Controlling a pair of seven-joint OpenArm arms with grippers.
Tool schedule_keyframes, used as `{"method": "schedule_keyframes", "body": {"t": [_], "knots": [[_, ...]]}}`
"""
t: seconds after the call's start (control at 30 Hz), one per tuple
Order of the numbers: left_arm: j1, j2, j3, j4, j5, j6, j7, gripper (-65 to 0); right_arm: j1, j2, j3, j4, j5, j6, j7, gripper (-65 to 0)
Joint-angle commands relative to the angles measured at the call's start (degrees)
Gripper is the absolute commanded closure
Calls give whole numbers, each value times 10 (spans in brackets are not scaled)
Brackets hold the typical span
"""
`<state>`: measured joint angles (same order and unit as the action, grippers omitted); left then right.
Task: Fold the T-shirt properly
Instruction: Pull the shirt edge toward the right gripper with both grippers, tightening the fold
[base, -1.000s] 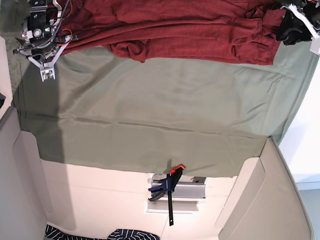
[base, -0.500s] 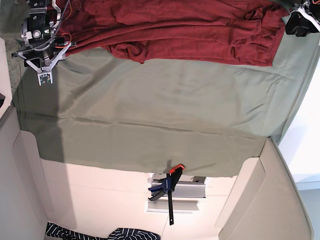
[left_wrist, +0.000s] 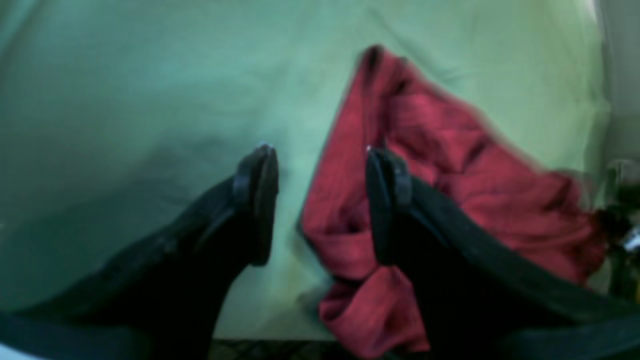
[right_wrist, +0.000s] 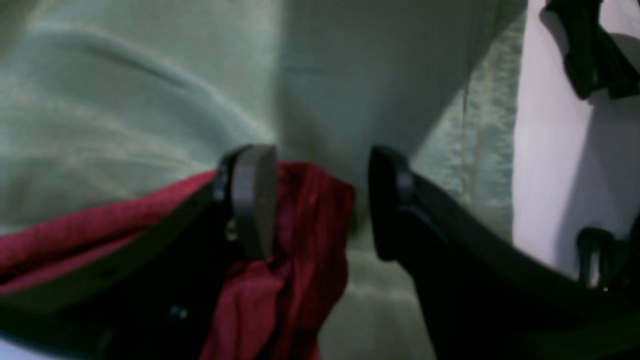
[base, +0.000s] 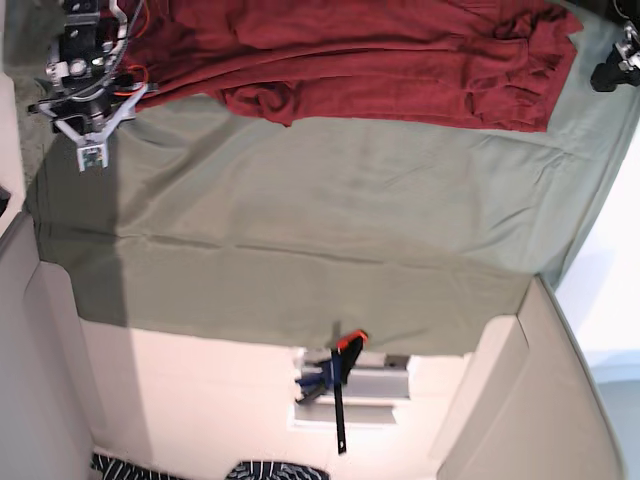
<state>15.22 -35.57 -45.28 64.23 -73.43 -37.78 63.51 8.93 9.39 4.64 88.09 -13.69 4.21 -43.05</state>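
The red T-shirt (base: 350, 60) lies crumpled in a wide band along the top of the green cloth (base: 300, 220). My right gripper (base: 92, 150) hovers at the shirt's left end. In the right wrist view this gripper (right_wrist: 320, 200) is open, with a bunched red shirt corner (right_wrist: 310, 220) lying between its jaws, close to the left one. My left gripper (base: 612, 68) sits off the shirt's right end, partly cut by the frame edge. Its wrist view shows that gripper (left_wrist: 320, 200) open above the cloth, with a red shirt flap (left_wrist: 430, 150) behind the right finger (left_wrist: 385, 200).
An orange and blue clamp (base: 338, 375) sits on a metal rail below the cloth's lower edge. Striped fabric (base: 260, 468) lies at the bottom. Beige panels (base: 500, 400) flank the lower table. A white surface (base: 610, 260) borders the right side.
The left arm has drawn back to the right, off the shirt's right end, leaving that corner uncovered. The right arm has barely shifted at the left end.
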Motion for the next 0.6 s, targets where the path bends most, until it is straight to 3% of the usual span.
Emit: {"method": "schedule_keyframes", "body": {"t": [0.0,0.27,0.37,0.57], "knots": [[-2,-24,-4,-13,-30,-9,7,-320,12,4,2,12,-2,-7,13,-299],[-1,-78,-4,-135,-110,-22,44,-320,12,4,2,12,1,-7,17,-299],[-1,-79,9,-144,-116,-22,50,-320,12,4,2,12,11,-7,17,-299],[-27,-65,116,-144,-113,-22,48,-320,12,4,2,12,10,-6,17,-299]]}}
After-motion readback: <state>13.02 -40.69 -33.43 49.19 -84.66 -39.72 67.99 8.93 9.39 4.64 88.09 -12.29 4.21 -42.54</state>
